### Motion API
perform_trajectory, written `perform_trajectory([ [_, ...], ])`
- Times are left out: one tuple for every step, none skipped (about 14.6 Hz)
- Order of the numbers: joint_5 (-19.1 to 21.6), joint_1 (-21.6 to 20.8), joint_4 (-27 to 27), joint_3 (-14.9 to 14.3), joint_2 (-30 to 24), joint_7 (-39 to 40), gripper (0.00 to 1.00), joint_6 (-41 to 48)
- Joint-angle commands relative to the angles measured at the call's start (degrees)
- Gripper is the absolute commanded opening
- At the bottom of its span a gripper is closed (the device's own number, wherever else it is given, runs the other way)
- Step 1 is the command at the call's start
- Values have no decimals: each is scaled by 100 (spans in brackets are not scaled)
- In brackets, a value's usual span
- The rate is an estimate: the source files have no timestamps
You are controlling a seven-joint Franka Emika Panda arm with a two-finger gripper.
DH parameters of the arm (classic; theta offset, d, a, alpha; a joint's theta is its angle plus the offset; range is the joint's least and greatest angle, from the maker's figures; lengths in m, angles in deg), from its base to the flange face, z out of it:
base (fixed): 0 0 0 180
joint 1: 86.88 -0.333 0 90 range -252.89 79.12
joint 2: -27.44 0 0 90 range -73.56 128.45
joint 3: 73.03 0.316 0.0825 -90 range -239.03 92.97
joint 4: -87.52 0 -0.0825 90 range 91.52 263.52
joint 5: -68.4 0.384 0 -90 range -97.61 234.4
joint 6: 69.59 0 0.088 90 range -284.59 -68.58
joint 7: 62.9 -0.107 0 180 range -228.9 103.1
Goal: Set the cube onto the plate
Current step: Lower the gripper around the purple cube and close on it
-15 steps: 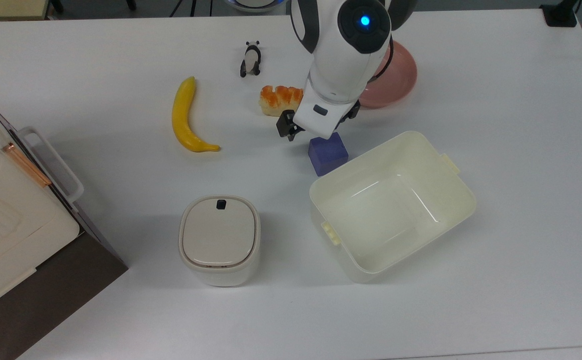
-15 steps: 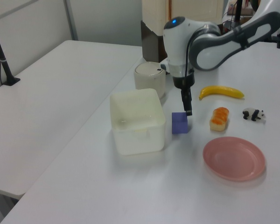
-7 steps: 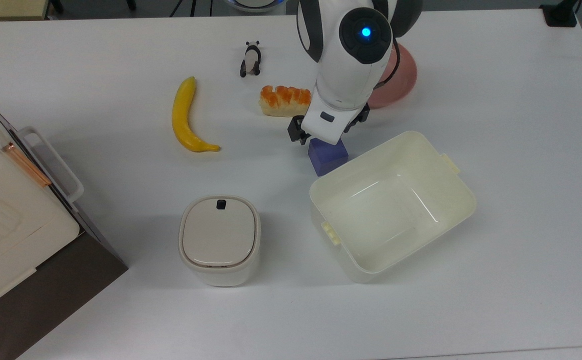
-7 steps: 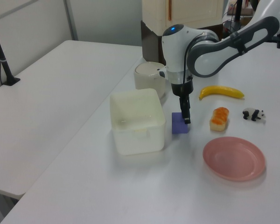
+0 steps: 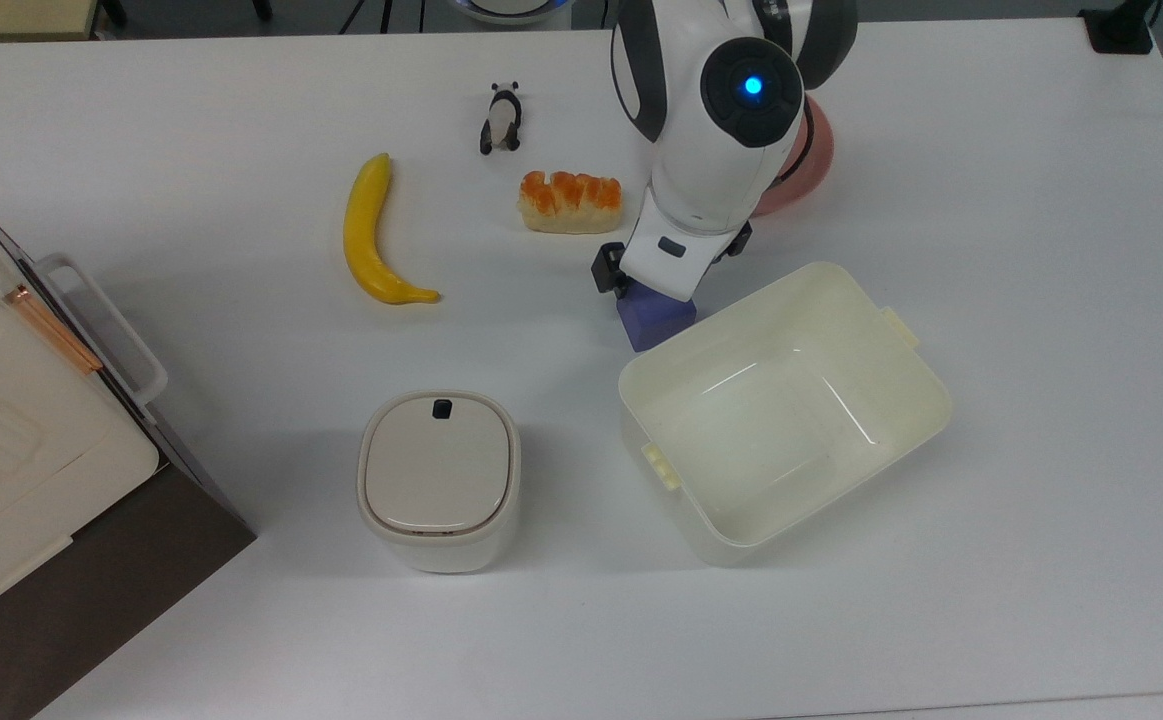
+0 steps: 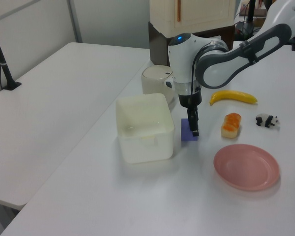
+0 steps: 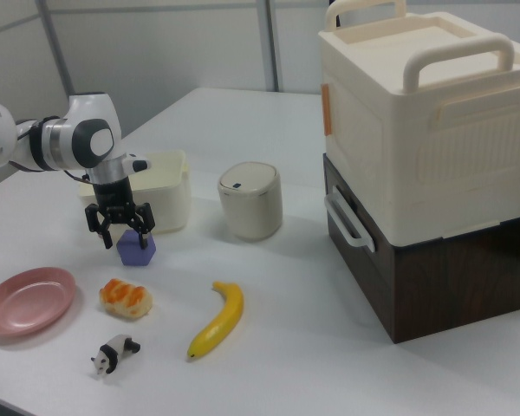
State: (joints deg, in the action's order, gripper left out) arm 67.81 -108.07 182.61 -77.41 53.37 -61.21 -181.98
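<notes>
Since a second ago, the gripper (image 7: pixel 121 227) is being lowered, fingers spread, astride the purple cube (image 7: pixel 136 250) mid-table; centring is advised before closing.

The tabletop (image 5: pixel 1041 300) is a smooth white laminate with a dull sheen. The cube (image 5: pixel 653 318) has matt, plain purple-blue faces. The plate (image 6: pixel 246 167) looks like glossy pink plastic, and the open tub (image 5: pixel 786 410) near the tabletop's middle is cream plastic, shiny inside. The lidded bin (image 5: pixel 438 480) is satin plastic. The arm's shell (image 5: pixel 711 130) is glossy white plastic. The banana (image 5: pixel 369 235) has a waxy, smooth skin. The cabinet (image 7: pixel 416 277) shows dark wood grain.
</notes>
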Motion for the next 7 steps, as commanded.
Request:
perform_trajectory([
  [-37,-61,-87,-72,27,-116,73,-204],
  [-64,-52,-87,-72,27,-116,64,-204],
  [-73,-60,-87,-81,27,-116,57,-187],
  [-160,-60,-78,-89,18,-116,51,-152],
  [-335,-69,-61,-90,9,-116,48,-108],
  [-493,-78,-34,-81,-8,-116,46,-55],
  [-555,-87,-43,-81,-17,-108,44,59],
])
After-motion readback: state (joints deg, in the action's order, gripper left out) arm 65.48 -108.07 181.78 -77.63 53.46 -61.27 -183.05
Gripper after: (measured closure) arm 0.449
